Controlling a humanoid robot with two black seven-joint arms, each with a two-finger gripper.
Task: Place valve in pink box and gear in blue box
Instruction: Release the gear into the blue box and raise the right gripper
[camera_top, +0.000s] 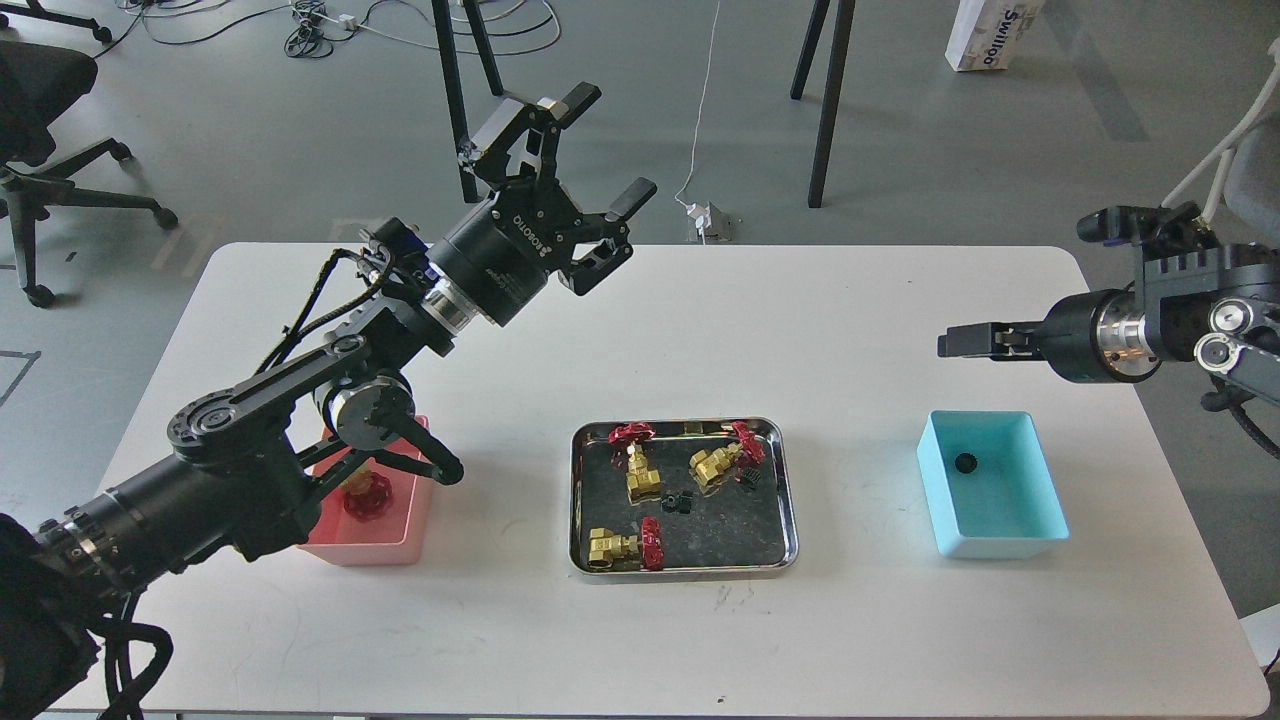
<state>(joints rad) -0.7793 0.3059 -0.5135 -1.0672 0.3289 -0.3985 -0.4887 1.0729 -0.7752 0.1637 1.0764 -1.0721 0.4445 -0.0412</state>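
The pink box (402, 548) stands at the left, partly behind my left arm, with one valve (366, 498) in it. The blue box (1002, 546) stands at the right with one black gear (965, 463) on its floor. My left gripper (606, 148) is open and empty, held high over the table's far left part. My right gripper (958, 343) hangs above and behind the blue box; I see it side-on as one dark bar. Three valves (636, 462) (724, 459) (624, 547) and three gears (678, 502) (748, 478) lie in the steel tray (786, 560).
The steel tray sits mid-table between the two boxes. Bare white tabletop (850, 330) stretches behind the tray and along the front edge. Table legs (828, 100), an office chair (40, 110) and cables are on the floor beyond.
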